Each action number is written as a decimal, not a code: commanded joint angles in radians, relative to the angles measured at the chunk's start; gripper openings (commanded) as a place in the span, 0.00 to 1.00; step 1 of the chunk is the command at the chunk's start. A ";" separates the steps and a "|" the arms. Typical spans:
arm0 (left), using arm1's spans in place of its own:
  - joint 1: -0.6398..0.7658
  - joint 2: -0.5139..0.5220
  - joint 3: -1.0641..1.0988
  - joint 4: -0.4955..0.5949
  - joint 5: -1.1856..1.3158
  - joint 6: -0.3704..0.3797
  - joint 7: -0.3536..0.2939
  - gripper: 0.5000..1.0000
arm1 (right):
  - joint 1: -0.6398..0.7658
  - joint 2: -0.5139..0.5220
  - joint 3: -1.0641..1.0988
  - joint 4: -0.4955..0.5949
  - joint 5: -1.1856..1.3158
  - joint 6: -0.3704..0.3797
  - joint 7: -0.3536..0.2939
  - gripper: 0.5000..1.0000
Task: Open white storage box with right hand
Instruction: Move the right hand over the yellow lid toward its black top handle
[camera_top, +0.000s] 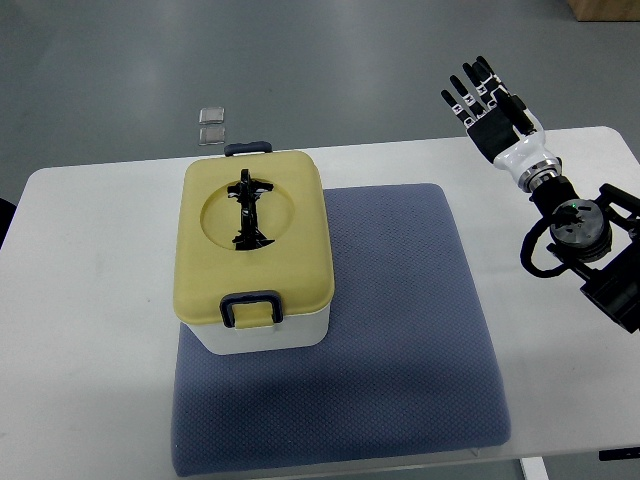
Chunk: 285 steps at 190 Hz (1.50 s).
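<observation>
Right hand (492, 110) hovered with fingers (472, 85) spread, empty — white storage box (256, 252) sat well left of fingertips, yellow lid (254, 235) closed, on blue mat (400, 340).

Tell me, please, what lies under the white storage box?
A blue-grey mat lies under the storage box, on the white table. The yellow lid is shut, so the box's inside is hidden.

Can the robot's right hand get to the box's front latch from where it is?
Probably yes. The right hand hangs open over the table's far right corner, well apart from the box. Nothing stands between them, only the flat blue mat, and the front latch faces the near side uncovered.
</observation>
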 joint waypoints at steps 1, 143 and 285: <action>-0.001 0.000 -0.001 0.002 0.000 -0.002 0.000 1.00 | -0.001 0.002 0.000 0.000 0.000 0.000 0.002 0.86; -0.001 0.000 -0.001 -0.009 0.000 -0.002 0.006 1.00 | 0.307 -0.106 -0.021 0.074 -1.021 0.110 -0.014 0.86; -0.001 0.000 -0.002 -0.011 0.002 -0.003 0.008 1.00 | 0.350 0.017 -0.027 0.360 -2.284 -0.107 0.034 0.86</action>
